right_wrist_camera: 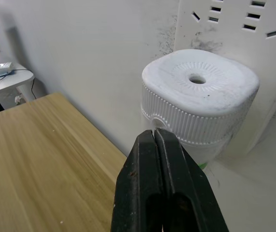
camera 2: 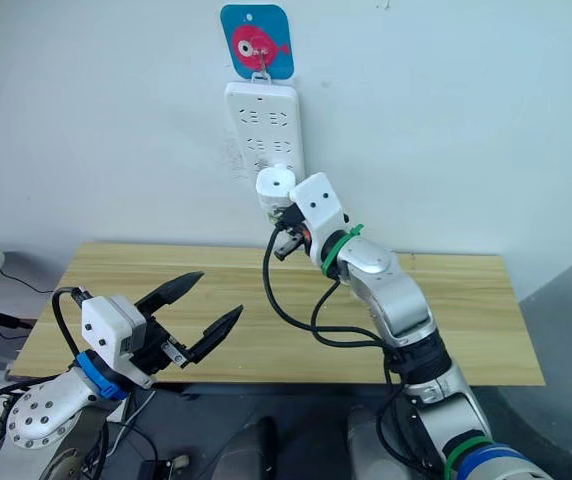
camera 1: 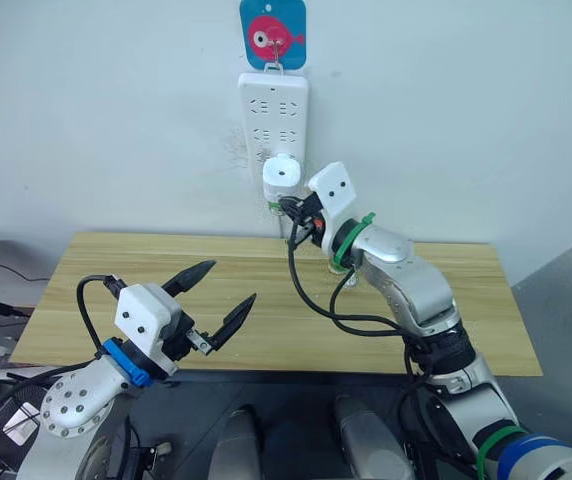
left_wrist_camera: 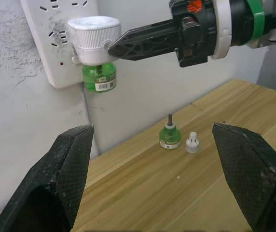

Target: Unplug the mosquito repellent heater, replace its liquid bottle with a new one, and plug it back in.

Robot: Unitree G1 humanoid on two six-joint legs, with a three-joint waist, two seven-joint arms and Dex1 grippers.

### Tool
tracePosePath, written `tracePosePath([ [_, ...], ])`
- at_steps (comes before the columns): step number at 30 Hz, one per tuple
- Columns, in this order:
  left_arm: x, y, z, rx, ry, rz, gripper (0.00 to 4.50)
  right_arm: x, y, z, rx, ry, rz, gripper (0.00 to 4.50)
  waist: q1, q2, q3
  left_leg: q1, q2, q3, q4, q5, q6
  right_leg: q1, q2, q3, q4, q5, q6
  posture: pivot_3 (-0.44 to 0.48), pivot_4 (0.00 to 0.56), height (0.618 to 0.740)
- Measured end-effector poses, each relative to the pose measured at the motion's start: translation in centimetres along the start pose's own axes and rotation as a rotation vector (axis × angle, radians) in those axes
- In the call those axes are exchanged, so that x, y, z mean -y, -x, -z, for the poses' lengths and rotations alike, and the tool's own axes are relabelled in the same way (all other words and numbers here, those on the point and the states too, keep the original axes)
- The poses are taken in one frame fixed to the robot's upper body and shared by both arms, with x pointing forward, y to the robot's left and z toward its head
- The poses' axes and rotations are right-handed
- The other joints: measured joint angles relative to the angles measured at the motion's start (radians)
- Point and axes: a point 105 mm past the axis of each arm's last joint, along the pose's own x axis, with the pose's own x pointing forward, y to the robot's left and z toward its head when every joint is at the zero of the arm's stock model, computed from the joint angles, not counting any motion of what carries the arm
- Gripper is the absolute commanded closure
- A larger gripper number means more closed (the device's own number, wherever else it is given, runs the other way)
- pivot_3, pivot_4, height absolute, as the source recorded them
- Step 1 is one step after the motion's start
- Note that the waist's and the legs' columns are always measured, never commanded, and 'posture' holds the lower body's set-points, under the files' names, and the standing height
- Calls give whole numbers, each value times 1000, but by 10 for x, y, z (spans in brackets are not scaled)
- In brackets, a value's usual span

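The white mosquito repellent heater [camera 1: 282,178] sits plugged into the lower part of a wall power strip [camera 1: 274,110], with a green liquid bottle [left_wrist_camera: 99,77] screwed in under it. My right gripper [right_wrist_camera: 155,133] is shut with nothing between its fingers, and their joined tips rest against the heater's ribbed side [left_wrist_camera: 93,38]. A second small green bottle [left_wrist_camera: 169,136] with a bare wick stands on the table near the wall, a white cap [left_wrist_camera: 192,143] beside it. My left gripper [camera 1: 232,283] hovers open over the table's front left, well short of the heater.
The wooden table [camera 1: 466,300] runs along the white wall. A blue hook with a pink-red fish on it holds the power strip. My right arm's black cable [camera 1: 311,300] loops down over the table's middle.
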Motion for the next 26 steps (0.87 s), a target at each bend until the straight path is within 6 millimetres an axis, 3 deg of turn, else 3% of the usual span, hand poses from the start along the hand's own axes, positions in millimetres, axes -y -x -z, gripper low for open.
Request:
tracePosePath([
  [5,-11,5,22,-90,36,13,345,-27,31,-1,-6,52,-229,4463,5,0,0,0,0,-2,-5,0,0,-2,1,-2,1,1,1,-133,185,740],
  [8,-21,13,38,-190,26,90,0,-30,61,20,-111,145,-291,3914,8,-1,-1,0,0,-2,-7,0,0,-3,0,-3,0,0,0,-135,175,740],
  [12,-40,32,57,-336,-2,218,0,-4,105,57,-292,204,-259,2532,12,-2,-3,0,0,1,-7,0,0,-4,-1,-2,0,-1,0,-135,150,740],
  [19,-78,37,68,-443,-105,204,0,27,149,69,-428,306,-269,79,6,-7,-29,0,0,3,-5,0,0,-4,-1,-1,0,-1,3,-105,105,740],
  [26,-97,37,76,-481,-166,121,0,44,166,75,-474,323,-265,79,7,-11,-57,1,0,3,-4,0,0,-2,-1,-2,1,0,2,-87,82,740],
])
